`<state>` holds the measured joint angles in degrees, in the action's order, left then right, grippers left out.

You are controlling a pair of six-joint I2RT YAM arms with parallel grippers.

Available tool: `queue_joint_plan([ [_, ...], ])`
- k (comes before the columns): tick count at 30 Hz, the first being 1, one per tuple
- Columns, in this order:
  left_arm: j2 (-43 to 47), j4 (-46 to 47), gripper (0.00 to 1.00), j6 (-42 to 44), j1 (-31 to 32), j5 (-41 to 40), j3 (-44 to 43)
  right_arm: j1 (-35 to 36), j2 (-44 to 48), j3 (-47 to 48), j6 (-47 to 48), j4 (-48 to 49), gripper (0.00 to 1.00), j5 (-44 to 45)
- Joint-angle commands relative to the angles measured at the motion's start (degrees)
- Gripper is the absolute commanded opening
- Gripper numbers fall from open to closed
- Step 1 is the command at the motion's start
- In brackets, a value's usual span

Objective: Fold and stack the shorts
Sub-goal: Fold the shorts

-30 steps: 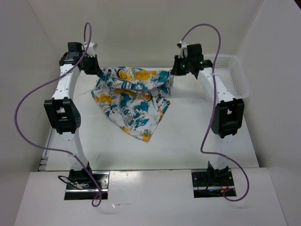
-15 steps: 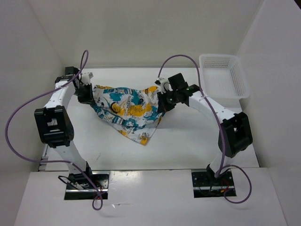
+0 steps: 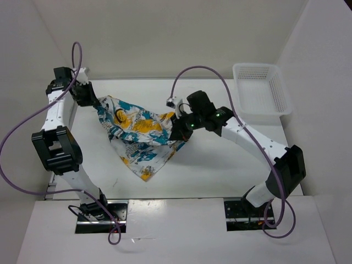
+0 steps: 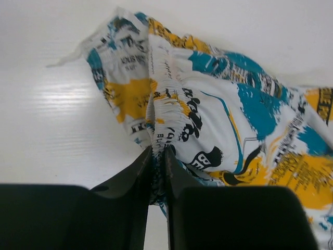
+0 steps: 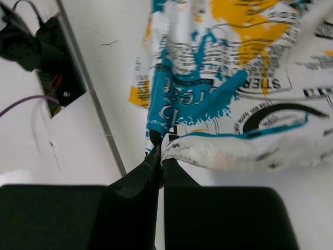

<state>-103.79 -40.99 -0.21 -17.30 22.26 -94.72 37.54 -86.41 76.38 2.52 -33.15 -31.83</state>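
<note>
The left gripper [image 4: 158,152] is seen clamped on a gathered edge of the shorts [image 3: 140,132], and the right gripper [image 5: 158,151] is pinched on the opposite edge. The shorts are held stretched between them over the table [image 3: 220,165]. No fold is judged made yet, and stacking is left. The basket [image 3: 258,67] is set well apart.

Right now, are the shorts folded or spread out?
Spread, unfolded: left end effector and right end effector each pinch an edge, the shorts hanging stretched between them. Whether the low corner touches the table: cannot tell.
</note>
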Motion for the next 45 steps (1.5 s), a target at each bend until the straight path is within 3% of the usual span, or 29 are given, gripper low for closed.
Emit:
queue_joint_plan([
  [1,-1.32,5.04,0.22,0.21,-1.95,-0.62,-2.31,6.22,2.21,-2.28,1.17,4.22,0.06,-0.86],
  [3,-3.43,5.92,0.22,0.21,-1.95,-2.74,-0.47,9.55,2.21,-5.0,1.78,5.98,0.1,0.0],
  [4,-4.05,7.4,0.23,0.21,-1.95,-3.97,0.14,13.49,2.21,-5.62,1.78,7.64,0.19,1.5],
  [6,-5.1,8.64,0.23,0.21,-1.95,-8.53,1.55,14.67,2.21,-6.15,2.4,8.27,0.45,2.83],
  [7,-5.72,9.78,0.23,0.21,-1.95,-9.42,2.07,14.67,1.6,-6.15,2.4,8.8,0.48,2.83],
  [10,-6.25,10.58,0.32,0.21,-1.95,-10.48,3.4,15.2,1.6,-6.68,5.91,7.4,0.72,6.07],
  [11,-6.86,10.58,0.34,0.21,-1.95,-10.48,3.4,15.2,1.6,-6.68,5.91,6.87,0.86,7.39],
  [12,-6.87,10.58,0.38,0.21,-1.95,-11.18,3.4,15.2,2.21,-6.68,4.78,6.87,0.88,11.66],
  [13,-7.48,10.58,0.49,0.21,-1.95,-11.19,3.4,15.2,2.21,-7.38,3.73,7.39,0.88,14.32],
  [15,-7.48,11.28,0.52,0.21,-1.95,-11.19,3.4,13.62,2.92,-9.4,-0.65,10.11,0.89,20.46],
  [21,-8.01,11.81,0.61,0.21,-1.95,-9.52,1.74,-0.96,-4.19,-11.52,-14.38,17.32,0.89,24.08],
  [25,-8.54,11.81,0.7,0.21,-1.95,-8.99,0.59,-3.25,-8.85,-9.68,-19.21,18.73,0.89,30.16],
  [33,-10.29,12.86,0.81,0.21,-0.1,-13.82,1.11,-3.26,-15.97,-9.67,-23.08,21.46,0.85,30.78],
  [37,-12.22,12.87,0.83,0.21,0.42,-13.82,1.11,-3.26,-20.28,-7.92,-23.7,22.16,0.75,28.85],
  [40,-13.54,12.87,0.84,0.21,0.42,-13.82,1.82,-3.26,-22.39,-7.3,-24.23,22.69,0.54,28.32],
  [41,-14.33,12.87,0.84,0.21,0.42,-13.82,2.6,-3.26,-22.4,-6.69,-24.23,22.69,0.39,28.32],
  [43,-15.04,12.87,0.79,0.21,0.95,-13.82,3.4,-3.26,-23.97,-5.19,-24.84,22.69,0.21,28.84],
  [44,-15.56,12.87,0.73,0.21,0.95,-13.82,4.18,-4.31,-23.98,-4.49,-24.85,21.9,0.05,29.54],
  [45,-15.57,12.35,0.55,0.21,1.47,-13.82,4.89,-5.19,-23.98,-3.01,-25.37,21.9,0.0,31.29],
])
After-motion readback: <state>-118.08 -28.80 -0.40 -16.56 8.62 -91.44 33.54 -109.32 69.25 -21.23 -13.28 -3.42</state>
